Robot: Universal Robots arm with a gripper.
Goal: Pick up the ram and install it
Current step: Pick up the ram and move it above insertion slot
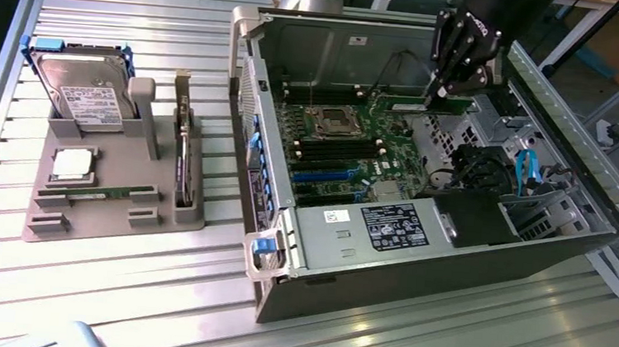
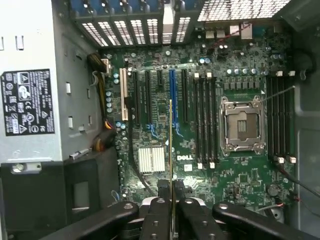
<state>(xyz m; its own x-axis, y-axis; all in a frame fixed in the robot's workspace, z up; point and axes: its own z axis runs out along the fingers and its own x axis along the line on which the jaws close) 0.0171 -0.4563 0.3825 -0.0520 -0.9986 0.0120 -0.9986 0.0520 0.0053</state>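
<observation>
The gripper (image 2: 171, 194) clamps the ram (image 2: 171, 142) edge-on above the motherboard (image 2: 240, 182), where slight misalignment with the memory slots (image 2: 206, 120) could jam it.

Slatted metal tabletop (image 1: 112, 291) carries a grey holder (image 1: 96, 223) on the ext. view's left & an open PC case (image 1: 423, 274) on its right, near but apart. In the holder: HDD (image 1: 81, 89) propped tilted at the far end, label facing up; square silver CPU chip (image 1: 72, 163) flat just in front of it; dark expansion card (image 1: 183, 164) upright along the case-side edge. Inside the case: green mobo (image 2: 240, 185) w/ CPU socket (image 2: 242, 125), black slots either side, one blue slot (image 2: 172, 95), one white slot (image 2: 123, 97), small silver heatsink (image 2: 151, 160). Labelled PSU (image 1: 377, 229) sits at the case's near end; blue cable (image 1: 525, 170) runs beside a black shroud (image 1: 478, 216).
</observation>
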